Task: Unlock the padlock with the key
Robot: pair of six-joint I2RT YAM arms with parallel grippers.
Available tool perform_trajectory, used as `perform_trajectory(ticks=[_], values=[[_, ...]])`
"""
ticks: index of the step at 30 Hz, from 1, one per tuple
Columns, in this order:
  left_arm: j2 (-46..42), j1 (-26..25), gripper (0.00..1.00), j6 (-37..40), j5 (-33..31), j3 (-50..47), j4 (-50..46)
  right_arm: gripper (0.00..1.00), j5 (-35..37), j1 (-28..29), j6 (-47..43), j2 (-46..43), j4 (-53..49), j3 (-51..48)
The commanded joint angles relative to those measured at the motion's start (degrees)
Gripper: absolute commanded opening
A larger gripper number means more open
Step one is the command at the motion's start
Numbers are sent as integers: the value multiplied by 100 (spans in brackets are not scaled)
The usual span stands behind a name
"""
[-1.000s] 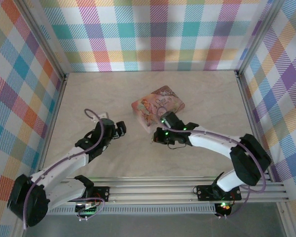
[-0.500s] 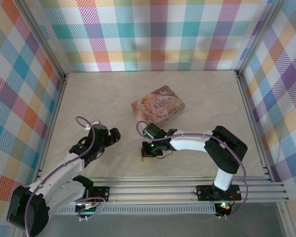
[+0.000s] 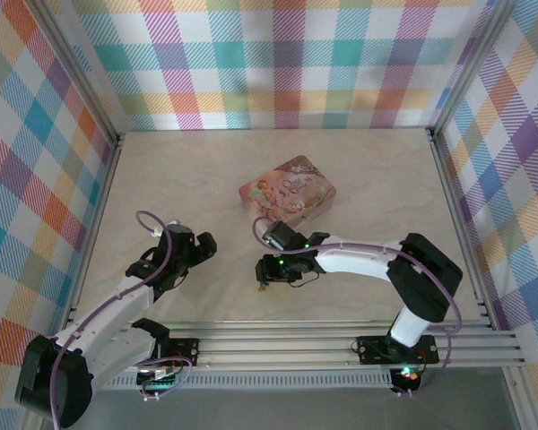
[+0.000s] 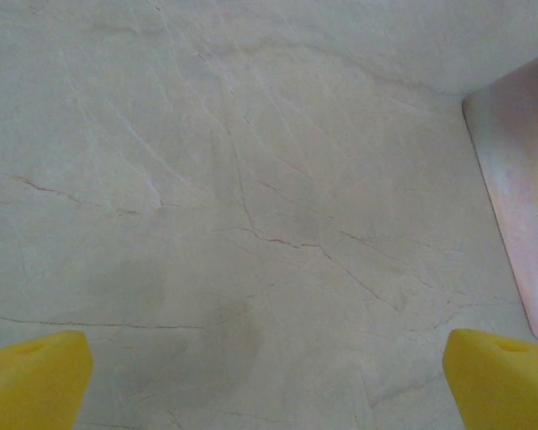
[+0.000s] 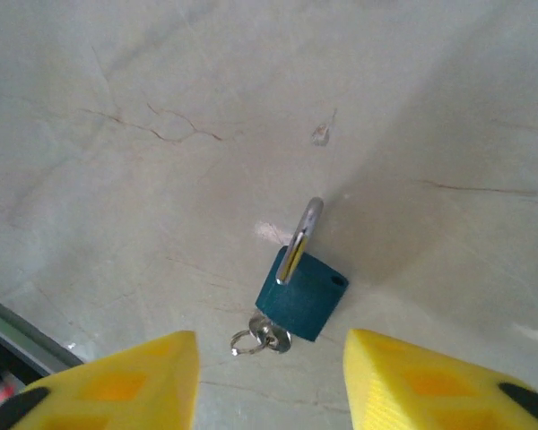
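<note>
I have the padlock (image 5: 302,294) lying flat on the table (image 3: 377,170), just ahead of my right claw (image 5: 271,358). The claw's yellow pads stand apart on either side of it and hold nothing. The key (image 5: 271,338) sits in the bottom of the blue body with its little ring (image 5: 242,341) resting on the table. The shackle (image 5: 300,237) leans up and away from the body. I can see what looks like an empty hole at the body's far corner, so I judge that one leg is out and the lock is probably open, though I can't be sure from this angle. The step now is to get clear without upsetting that. I want to lift the right claw straight up, not sweep it sideways, because either pad could catch the key ring or push the shackle back in. If the shackle proves to be seated after all, I'd come back down on the key's head alone, pinch it squarely and turn it without dragging the light body across the smooth surface. My left claw (image 4: 264,358) hangs fully wide over bare table beside the pink tin box (image 3: 288,194), well apart from the lock. It is free to come over and pin the body if a second turn is needed.
</note>
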Motion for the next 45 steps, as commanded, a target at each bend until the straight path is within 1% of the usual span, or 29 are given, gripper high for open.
perform_trajectory(ticks=[1,3,5,8,11,14,15,16,18,19,22,24,25,26,27,28,30,31,35,38,40,42,43,45], values=[[-44,213,100,199,45,274,-263,55,761,21,-363,-550,-572,165],[-50,350,100,279,27,404,-385,60,1261,11,-635,-857,-880,216],[7,486,100,403,-54,622,-601,68,1822,-31,-920,-1215,-1113,211],[221,684,100,592,-183,1029,-930,84,2707,-150,-1281,-1779,-1228,42],[481,899,100,619,-332,1402,-1182,100,3473,-376,-1742,-2338,-1026,-275],[637,986,100,766,-590,1535,-1047,100,3904,-789,-2465,-2742,-511,-692],[676,995,100,901,-671,1522,-893,100,3980,-1011,-2657,-2836,-325,-838],[722,996,100,1105,-634,1506,-713,100,3984,-1239,-2774,-2885,-205,-939],[791,996,100,1865,-238,1429,-174,100,3994,-1818,-3053,-2922,206,-1241],[792,996,100,2060,-176,1410,-4,100,3994,-2078,-3166,-2908,438,-1380],[698,995,100,2661,-153,1134,883,100,3948,-2788,-3688,-2888,1575,-1940],[578,996,100,2945,-312,793,1597,100,3739,-3157,-4151,-2840,2506,-2360],[546,996,100,3077,-338,625,1937,100,3619,-3352,-4229,-2782,2751,-2457],[512,996,100,3197,-379,429,2336,100,3351,-3605,-4078,-2705,2506,-2315],[489,996,100,3260,-423,225,2708,100,3176,-3831,-4049,-2600,2559,-2265],[485,996,100,3300,-452,58,2997,100,3114,-3955,-4051,-2515,2691,-2263],[585,996,100,3379,-602,-329,3796,100,3110,-4157,-4189,-2387,3459,-2524],[662,996,100,3425,-685,-454,4049,100,3093,-4256,-4191,-2344,3712,-2641],[1073,996,100,3738,-1062,-842,4890,100,2786,-4762,-3825,-2167,4540,-3088],[1242,1004,100,3850,-1374,-1368,5977,100,2563,-5041,-3787,-2019,5138,-3398],[1408,1056,100,3941,-1322,-1587,6517,100,2324,-5201,-3815,-1972,5342,-3449],[1635,1094,100,4042,-1138,-1639,6769,100,2127,-5286,-4005,-1840,5950,-3560],[1705,1103,100,4085,-1030,-1655,6909,100,2081,-5312,-4071,-1774,6055,-3562],[1956,1128,100,4128,-837,-1618,7168,100,1929,-5377,-4163,-1516,6589,-3641]])
